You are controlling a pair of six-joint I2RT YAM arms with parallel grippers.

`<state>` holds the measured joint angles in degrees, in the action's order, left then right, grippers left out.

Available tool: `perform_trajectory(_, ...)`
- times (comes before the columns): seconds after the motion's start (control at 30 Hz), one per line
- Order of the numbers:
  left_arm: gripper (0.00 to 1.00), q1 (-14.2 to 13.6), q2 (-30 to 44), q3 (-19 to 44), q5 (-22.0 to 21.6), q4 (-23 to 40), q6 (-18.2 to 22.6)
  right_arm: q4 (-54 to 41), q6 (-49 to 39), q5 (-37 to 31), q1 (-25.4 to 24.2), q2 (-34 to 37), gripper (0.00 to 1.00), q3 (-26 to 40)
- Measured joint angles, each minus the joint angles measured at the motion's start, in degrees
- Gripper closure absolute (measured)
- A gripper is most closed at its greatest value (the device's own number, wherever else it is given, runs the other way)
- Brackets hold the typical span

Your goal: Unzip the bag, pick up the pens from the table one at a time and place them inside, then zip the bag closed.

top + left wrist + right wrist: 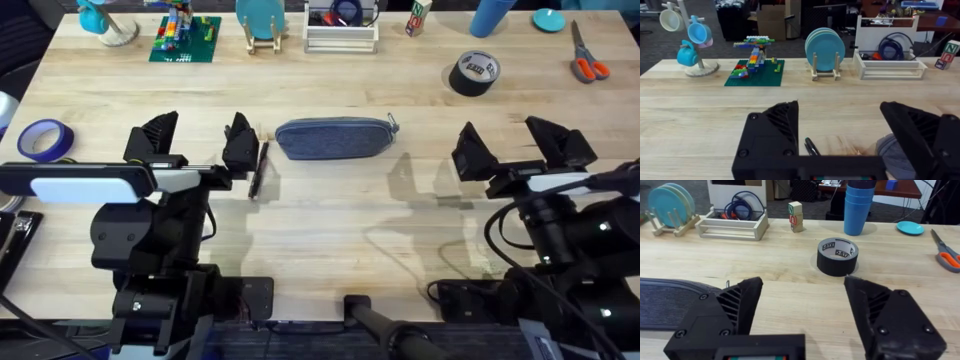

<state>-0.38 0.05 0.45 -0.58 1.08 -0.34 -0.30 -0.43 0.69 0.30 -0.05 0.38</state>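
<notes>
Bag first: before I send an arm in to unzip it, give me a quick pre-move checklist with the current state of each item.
1. The bag lies flat on the table, nothing on top: ok.
2. Zipper shut along the top: ok, appears closed.
3. Zipper pull at the bag's right end, reachable by the right gripper: ok.
4. Right gripper open and empty: ok.
5. Left gripper open and empty: ok.
6. The pens lie clear of the bag: ok, though I cannot tell how many there are.

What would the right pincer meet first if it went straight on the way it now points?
Probably the black tape roll, which sits nearly dead ahead of the open right pincer on the table. Depth is unclear; bare wood lies between them.
</notes>
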Motion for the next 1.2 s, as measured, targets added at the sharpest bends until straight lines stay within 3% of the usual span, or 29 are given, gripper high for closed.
perform_trajectory(0.63, 0.007, -0.02, 0.00, 0.00, 0.00, 0.12, 0.20, -0.20, -0.02, -0.02, 0.00, 0.00, 0.004, 0.04)
perform_trajectory(0.83, 0.007, -0.02, 0.00, 0.24, 0.34, 3.58, 0.39, -0.56, -0.24, 0.00, 0.00, 0.00, 0.005, 0.17)
perform_trajectory(1.0, 0.008, -0.02, 1.04, 7.04, 0.29, 14.91, 0.40, -9.11, -0.26, 0.13, 0.00, 1.94, 0.005, 4.67)
perform_trajectory(1.2, 0.007, -0.02, 9.78, 20.52, 1.13, 22.48, 0.42, -12.25, -0.34, 0.17, 0.00, 13.28, 0.006, 15.70)
